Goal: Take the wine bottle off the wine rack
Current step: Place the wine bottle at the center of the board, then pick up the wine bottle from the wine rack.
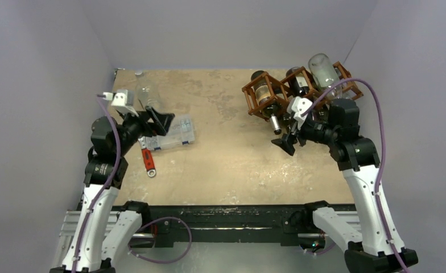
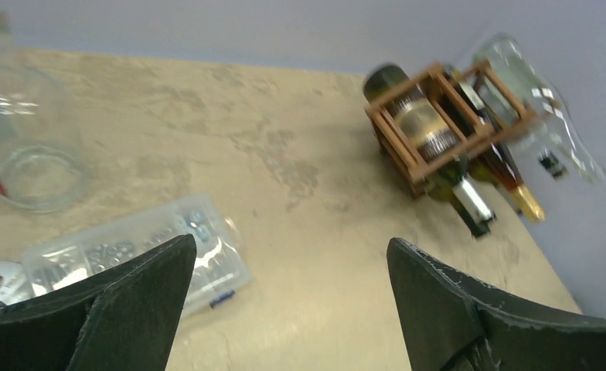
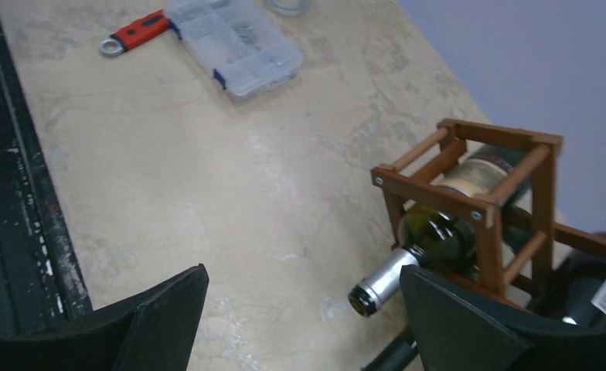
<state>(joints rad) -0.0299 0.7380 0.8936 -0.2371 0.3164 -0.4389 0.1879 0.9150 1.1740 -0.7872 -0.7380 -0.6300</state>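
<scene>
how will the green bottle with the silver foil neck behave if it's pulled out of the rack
The green bottle looks like glass, so it is probably rigid, slippery and breakable if dropped. It lies on its side in the wine rack, so once free on the table it would likely roll. The open lattice may drag along with it.

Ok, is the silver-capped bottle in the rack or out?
In. The silver-capped bottle lies on its side inside an end cell of the wine rack, its neck and base sticking out.
</scene>
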